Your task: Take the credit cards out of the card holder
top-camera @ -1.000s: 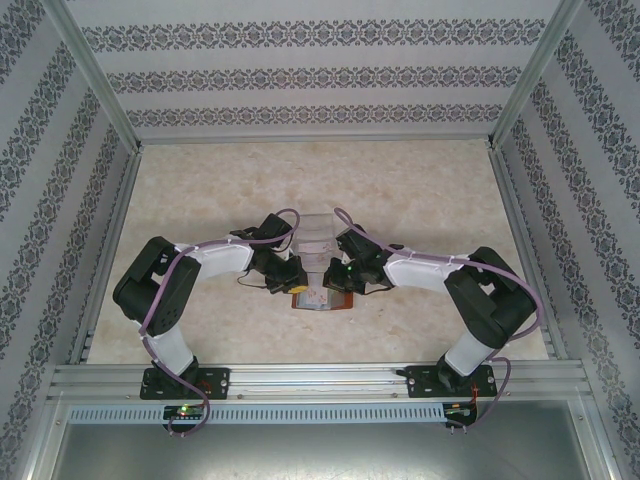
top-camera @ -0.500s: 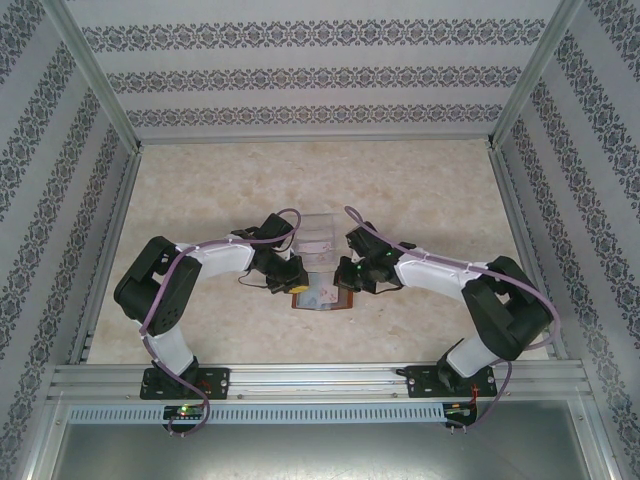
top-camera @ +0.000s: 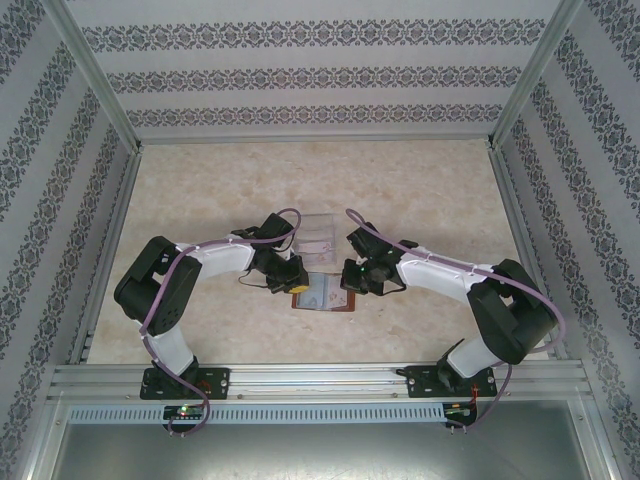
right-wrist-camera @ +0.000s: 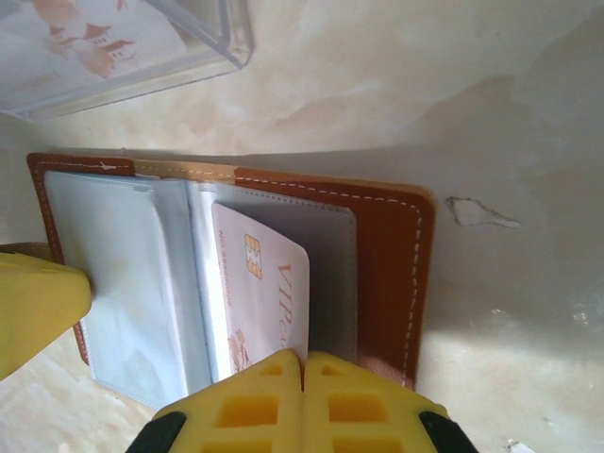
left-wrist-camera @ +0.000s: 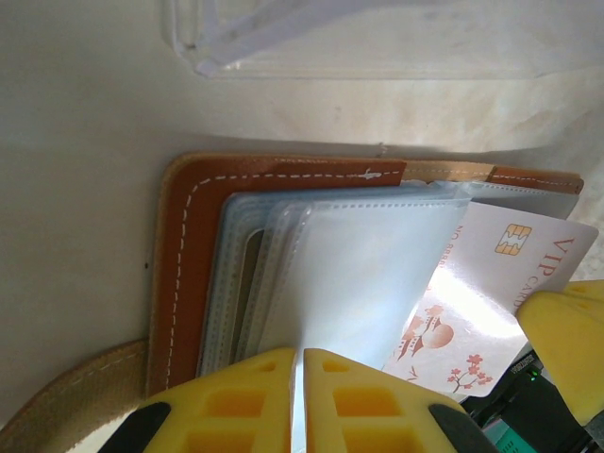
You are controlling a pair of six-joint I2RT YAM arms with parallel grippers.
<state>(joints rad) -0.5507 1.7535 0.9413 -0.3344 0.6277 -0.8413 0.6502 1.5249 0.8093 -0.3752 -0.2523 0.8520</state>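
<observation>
The card holder [top-camera: 323, 296] lies open on the table between my two grippers, brown leather [left-wrist-camera: 189, 245] with translucent sleeves. My left gripper [left-wrist-camera: 300, 363] is slightly open around one pale sleeve at its near edge. A pale pink credit card [right-wrist-camera: 264, 283] with a gold chip and "VIP" lettering sticks partly out of a pocket in the card holder [right-wrist-camera: 387, 255]. My right gripper [right-wrist-camera: 304, 363] is shut on that card's near corner. The same credit card [left-wrist-camera: 491, 274] lies at the right in the left wrist view. In the top view the left gripper [top-camera: 297, 283] and right gripper [top-camera: 347, 283] flank the holder.
A clear plastic tray [top-camera: 318, 232] stands just beyond the card holder, with a flowered card [right-wrist-camera: 75, 38] inside it. Its wall [left-wrist-camera: 377, 38] is close to the holder's far edge. Patterned walls and metal rails enclose the beige table [top-camera: 420, 190].
My right arm has swung outward to the right, and its gripper has shifted slightly right at the holder's edge. The left arm has stayed put.
</observation>
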